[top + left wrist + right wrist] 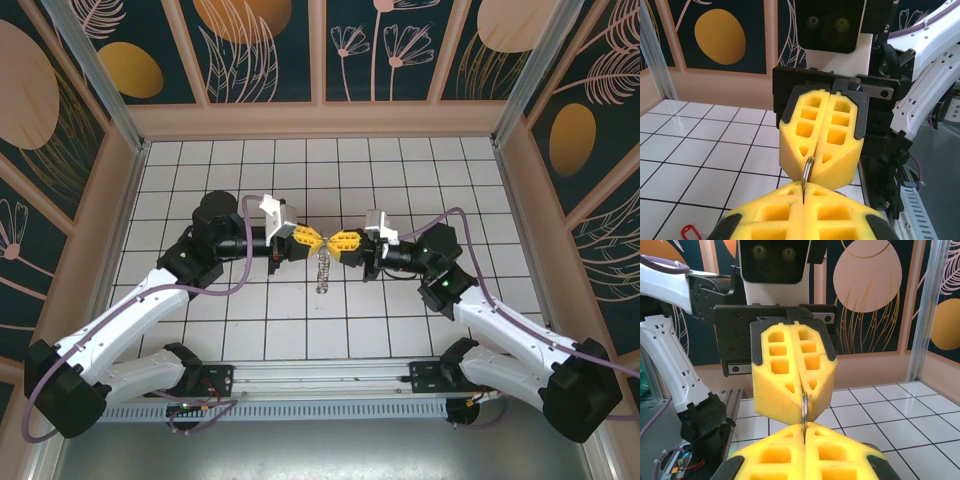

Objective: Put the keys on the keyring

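Panelling in dark teal, painted with pale plant outlines and orange discs, is seen from above around a white tiled surface. Over that surface the left arm and the right arm are brought together at the middle, tip to tip. The left end effector is closed on the keyring, and the right end effector is closed on it from the opposite side.

From above, the keyring is shown as a silvery string of small metal loops hanging from the pinched point towards the tiles. In the wrist views the ring itself is shown up close. It is a thin grey metal loop, upright and edge-on, clamped in the seam of each pair of yellow fingers, which are moulded with square recesses.

In the left wrist view a red key tag is seen lying on a tile at the lower left, well apart from the ring. The metal of its key cannot be made out.
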{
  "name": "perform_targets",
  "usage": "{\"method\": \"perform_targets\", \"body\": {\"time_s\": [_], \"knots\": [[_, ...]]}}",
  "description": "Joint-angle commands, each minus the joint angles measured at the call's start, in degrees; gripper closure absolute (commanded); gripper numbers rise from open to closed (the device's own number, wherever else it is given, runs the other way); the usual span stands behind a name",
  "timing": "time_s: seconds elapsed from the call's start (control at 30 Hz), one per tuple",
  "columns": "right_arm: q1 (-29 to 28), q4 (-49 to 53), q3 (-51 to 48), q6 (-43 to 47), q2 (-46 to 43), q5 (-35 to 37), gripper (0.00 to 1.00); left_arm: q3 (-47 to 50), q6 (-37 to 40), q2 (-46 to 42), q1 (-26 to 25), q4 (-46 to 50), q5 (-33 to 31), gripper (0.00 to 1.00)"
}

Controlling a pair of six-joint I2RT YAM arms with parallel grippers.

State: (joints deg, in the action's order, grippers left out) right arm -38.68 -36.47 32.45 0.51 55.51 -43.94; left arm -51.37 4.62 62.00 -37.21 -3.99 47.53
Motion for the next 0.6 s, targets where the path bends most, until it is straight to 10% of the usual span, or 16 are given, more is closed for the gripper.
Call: {"method": "perform_targets", "body": {"time_s": [0.0, 0.57], "knots": [[-0.08, 5.37, 1.84, 3.67, -1.95, 2.98, 0.91, -2.42, 4.32, 0.36, -0.11, 3.11, -2.51, 1.0], [-0.14, 30.14, 10.84, 16.1, -3.99, 10.72, 0.69, -11.99, 16.41, 3.4, -0.12, 23.2, -8.84, 1.0]]}}
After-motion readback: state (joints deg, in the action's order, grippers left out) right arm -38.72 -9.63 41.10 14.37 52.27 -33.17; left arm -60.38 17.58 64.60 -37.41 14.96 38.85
